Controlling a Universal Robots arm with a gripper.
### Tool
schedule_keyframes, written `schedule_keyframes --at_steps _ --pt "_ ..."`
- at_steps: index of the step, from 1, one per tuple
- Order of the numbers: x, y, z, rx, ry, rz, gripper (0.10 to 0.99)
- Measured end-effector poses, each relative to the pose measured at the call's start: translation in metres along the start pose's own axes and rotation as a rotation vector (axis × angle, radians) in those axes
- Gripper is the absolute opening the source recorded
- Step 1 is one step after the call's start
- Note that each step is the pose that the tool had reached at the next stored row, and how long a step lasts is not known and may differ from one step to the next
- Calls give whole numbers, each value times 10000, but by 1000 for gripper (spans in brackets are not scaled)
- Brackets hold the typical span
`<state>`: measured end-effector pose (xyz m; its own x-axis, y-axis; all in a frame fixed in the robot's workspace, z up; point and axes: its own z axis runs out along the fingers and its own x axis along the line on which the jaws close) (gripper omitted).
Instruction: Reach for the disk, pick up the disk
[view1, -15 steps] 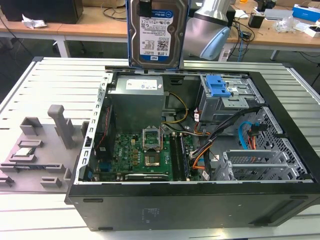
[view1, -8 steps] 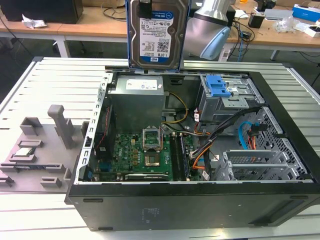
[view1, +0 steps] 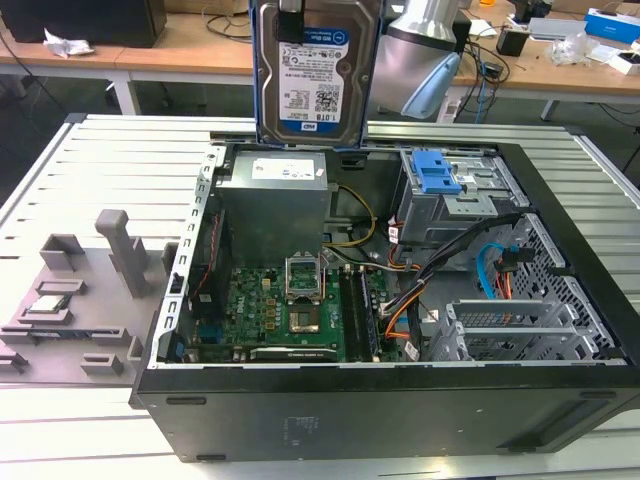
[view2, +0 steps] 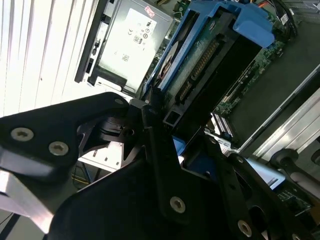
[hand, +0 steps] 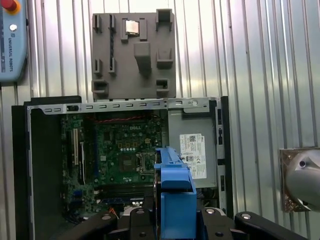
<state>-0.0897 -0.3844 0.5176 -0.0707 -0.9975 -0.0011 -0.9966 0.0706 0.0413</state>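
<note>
The disk (view1: 318, 75), a silver hard drive with a blue-and-white label and a blue side bracket, hangs upright in the air above the back edge of the open computer case (view1: 400, 410). My gripper (view1: 291, 18) is shut on its upper end; one black finger shows across the top of the label. In the second wrist view the black fingers (view2: 150, 130) clamp the disk (view2: 200, 55) at its connector edge. The first wrist view looks straight down past the gripper (hand: 172, 217) and the disk's blue bracket (hand: 175, 195) into the case.
Below the disk sit the grey power supply (view1: 275, 205), the motherboard (view1: 290, 310) and a drive cage with a blue latch (view1: 437, 175). A grey fixture plate (view1: 70, 300) lies on the slatted table at the exterior view's left. Cluttered benches stand behind.
</note>
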Motion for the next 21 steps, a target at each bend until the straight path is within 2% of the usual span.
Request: schedule_keyframes --at_steps 2,7,11,21 --pt "58 -4 0 0 -2 -1 369" --pt "143 -10 -1 0 -9 -1 369" --pt "271 -19 -1 -1 -12 -1 369" --pt "494 -35 -2 -1 -12 0 369"
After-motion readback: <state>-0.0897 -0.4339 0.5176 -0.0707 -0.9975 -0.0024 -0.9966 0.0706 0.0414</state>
